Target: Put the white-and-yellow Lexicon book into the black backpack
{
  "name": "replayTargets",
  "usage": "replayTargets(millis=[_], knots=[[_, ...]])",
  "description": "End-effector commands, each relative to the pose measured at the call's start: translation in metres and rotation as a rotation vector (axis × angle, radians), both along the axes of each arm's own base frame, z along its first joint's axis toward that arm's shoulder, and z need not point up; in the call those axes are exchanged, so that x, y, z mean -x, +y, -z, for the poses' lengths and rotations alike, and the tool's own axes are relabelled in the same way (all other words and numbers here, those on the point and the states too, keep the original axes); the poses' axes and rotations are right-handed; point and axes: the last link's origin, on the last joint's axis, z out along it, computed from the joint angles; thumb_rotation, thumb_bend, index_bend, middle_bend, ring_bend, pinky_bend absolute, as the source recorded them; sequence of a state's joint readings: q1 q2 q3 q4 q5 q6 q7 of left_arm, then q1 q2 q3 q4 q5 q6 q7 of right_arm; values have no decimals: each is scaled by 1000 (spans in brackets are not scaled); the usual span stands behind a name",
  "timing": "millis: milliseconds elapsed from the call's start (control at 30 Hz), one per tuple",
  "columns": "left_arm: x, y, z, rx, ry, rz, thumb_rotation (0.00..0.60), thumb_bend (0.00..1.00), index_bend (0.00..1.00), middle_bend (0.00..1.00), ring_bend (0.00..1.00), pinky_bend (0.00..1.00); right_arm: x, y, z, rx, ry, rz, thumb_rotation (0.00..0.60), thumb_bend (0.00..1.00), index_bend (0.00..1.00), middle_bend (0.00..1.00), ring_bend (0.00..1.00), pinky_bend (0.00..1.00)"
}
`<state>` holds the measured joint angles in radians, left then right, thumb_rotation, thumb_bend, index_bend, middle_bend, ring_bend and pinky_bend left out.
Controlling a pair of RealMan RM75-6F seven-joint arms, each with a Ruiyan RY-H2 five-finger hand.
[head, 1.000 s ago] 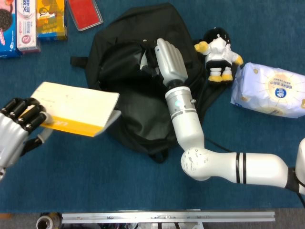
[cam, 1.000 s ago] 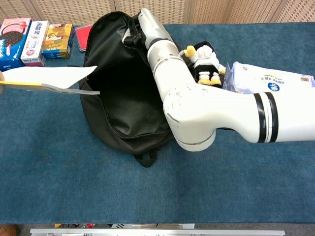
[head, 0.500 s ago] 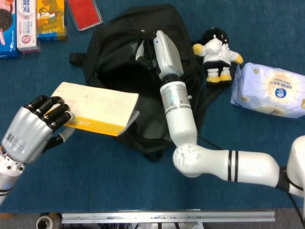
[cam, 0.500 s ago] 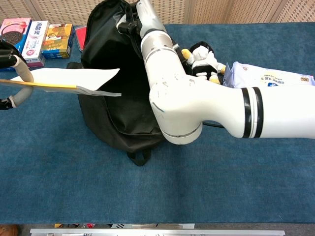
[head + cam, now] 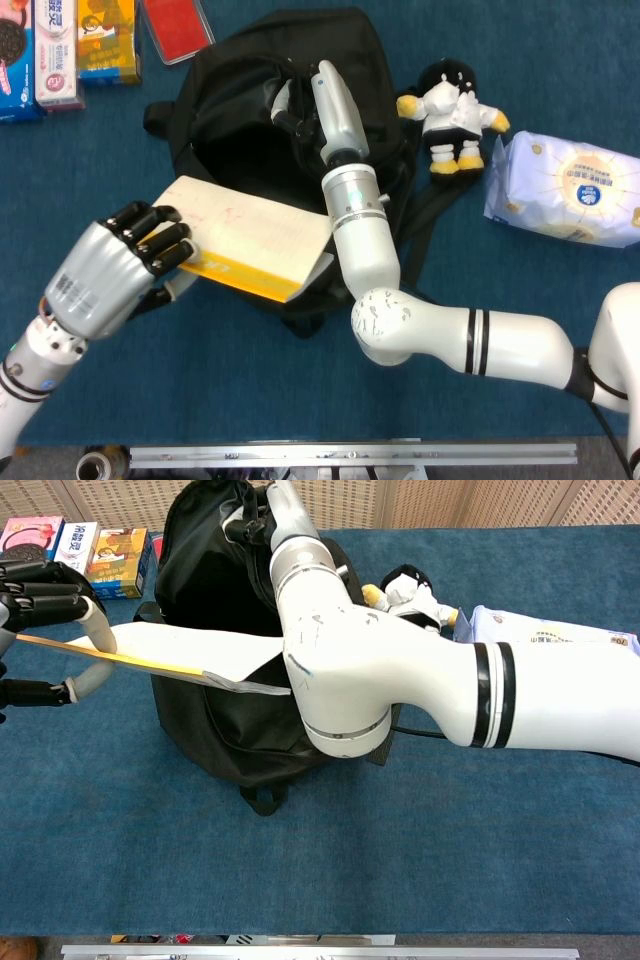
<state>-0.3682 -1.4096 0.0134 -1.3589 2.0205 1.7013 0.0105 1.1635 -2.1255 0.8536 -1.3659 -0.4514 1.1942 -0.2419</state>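
Note:
The white-and-yellow Lexicon book (image 5: 255, 235) (image 5: 170, 652) is held flat by my left hand (image 5: 120, 265) (image 5: 45, 610) at its left end. Its right end is over the mouth of the black backpack (image 5: 240, 110) (image 5: 200, 560). My right hand (image 5: 325, 100) (image 5: 262, 515) grips the upper edge of the backpack's opening and holds it lifted, with the forearm running down over the bag. The bag's inside is dark and its contents cannot be made out.
Snack boxes (image 5: 55, 45) (image 5: 75, 550) and a red case (image 5: 175, 25) lie at the back left. A black-and-white plush toy (image 5: 450, 110) (image 5: 410, 595) and a pack of tissues (image 5: 570, 190) (image 5: 545, 640) lie to the right of the backpack.
My left hand has carried the book to the right, so its right end now is over the bag's opening. My right hand has pulled the opening's edge up and a little left.

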Motion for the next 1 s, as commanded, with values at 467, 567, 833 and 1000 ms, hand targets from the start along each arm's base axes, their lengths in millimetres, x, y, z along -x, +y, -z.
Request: replayTargets(millis=[467, 567, 833, 1000], knots=[[-25, 17, 24, 50, -21, 18, 600, 340, 716, 562, 408, 502, 0, -8, -8, -32, -50, 16, 600, 984, 758, 703, 711, 979], [-30, 18, 28, 55, -27, 24, 600, 340, 716, 562, 408, 503, -1, -8, -8, -41, -57, 19, 600, 985, 758, 703, 711, 979], [-40, 26, 46, 83, -27, 31, 600, 340, 715, 562, 408, 502, 0, -10, -13, -48, -74, 30, 600, 985, 758, 703, 711, 979], [-42, 36, 53, 83, -15, 20, 600, 340, 714, 562, 408, 502, 0, -9, -16, -56, -84, 33, 600, 984, 758, 703, 711, 979]])
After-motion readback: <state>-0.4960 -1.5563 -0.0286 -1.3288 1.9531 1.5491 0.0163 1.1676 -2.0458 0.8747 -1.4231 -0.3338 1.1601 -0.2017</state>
